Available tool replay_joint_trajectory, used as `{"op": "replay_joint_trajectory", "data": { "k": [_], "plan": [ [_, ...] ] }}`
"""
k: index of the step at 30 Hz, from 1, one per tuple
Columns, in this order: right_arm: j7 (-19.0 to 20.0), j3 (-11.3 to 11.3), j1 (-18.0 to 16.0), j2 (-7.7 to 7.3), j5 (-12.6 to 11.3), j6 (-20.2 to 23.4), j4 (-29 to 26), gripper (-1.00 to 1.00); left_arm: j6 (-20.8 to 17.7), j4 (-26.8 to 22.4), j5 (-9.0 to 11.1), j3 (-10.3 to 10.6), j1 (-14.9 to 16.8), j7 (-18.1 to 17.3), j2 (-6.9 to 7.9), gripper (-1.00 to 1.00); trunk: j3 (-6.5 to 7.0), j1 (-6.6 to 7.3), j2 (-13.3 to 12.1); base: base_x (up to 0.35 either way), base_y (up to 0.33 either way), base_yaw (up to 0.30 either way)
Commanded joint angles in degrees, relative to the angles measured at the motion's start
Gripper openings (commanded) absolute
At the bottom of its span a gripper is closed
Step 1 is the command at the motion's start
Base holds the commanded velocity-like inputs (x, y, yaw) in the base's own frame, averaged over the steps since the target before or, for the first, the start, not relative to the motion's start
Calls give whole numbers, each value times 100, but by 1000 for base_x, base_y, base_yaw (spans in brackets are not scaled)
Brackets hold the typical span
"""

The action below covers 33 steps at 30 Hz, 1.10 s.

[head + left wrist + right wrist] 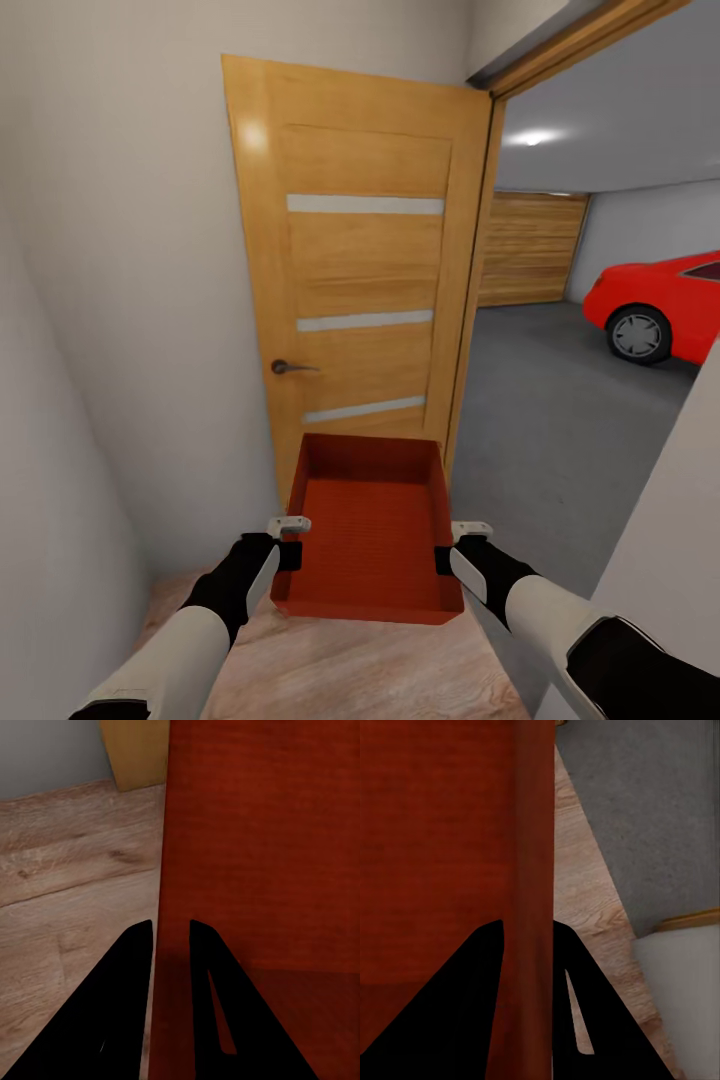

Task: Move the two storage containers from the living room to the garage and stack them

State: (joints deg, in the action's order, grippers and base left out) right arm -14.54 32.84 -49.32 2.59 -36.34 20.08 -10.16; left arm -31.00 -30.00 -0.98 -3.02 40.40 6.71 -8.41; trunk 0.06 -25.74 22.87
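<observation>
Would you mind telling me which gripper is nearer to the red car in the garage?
Right. The right gripper clamps the storage container's wall on the side toward the garage opening, where the red car stands. The left gripper clamps the opposite wall, by the door.

- Both arms reach forward and a little inward, white forearms giving way to black wrists
- The left gripper sits at the left wall of the storage container, its black fingers straddling that wall, one outside and one inside, closed onto it
- The right gripper mirrors it on the opposite wall, fingers pinching the rim from either side
- The two wrists are level with each other, the bin carried between them above the ground
</observation>
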Motion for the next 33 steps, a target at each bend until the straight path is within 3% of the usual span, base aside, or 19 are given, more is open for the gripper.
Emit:
{"op": "replay_joint_trajectory", "data": {
  "k": [1,15,33],
  "plan": [
    [-31,337,1,-4,-251,13,-3,-100,-37,-59,-95,-32,3,32,16,-100,-3,-4,5,227,229,-285],
    [-31,337,1,-4,-248,13,-3,-100,-29,-67,-102,-52,3,32,22,-100,-3,-4,5,60,56,-116],
    [-31,337,1,-4,-251,13,-3,-100,-29,-67,-103,-50,3,32,19,-100,-3,-4,5,0,0,-252]
  ]
}}
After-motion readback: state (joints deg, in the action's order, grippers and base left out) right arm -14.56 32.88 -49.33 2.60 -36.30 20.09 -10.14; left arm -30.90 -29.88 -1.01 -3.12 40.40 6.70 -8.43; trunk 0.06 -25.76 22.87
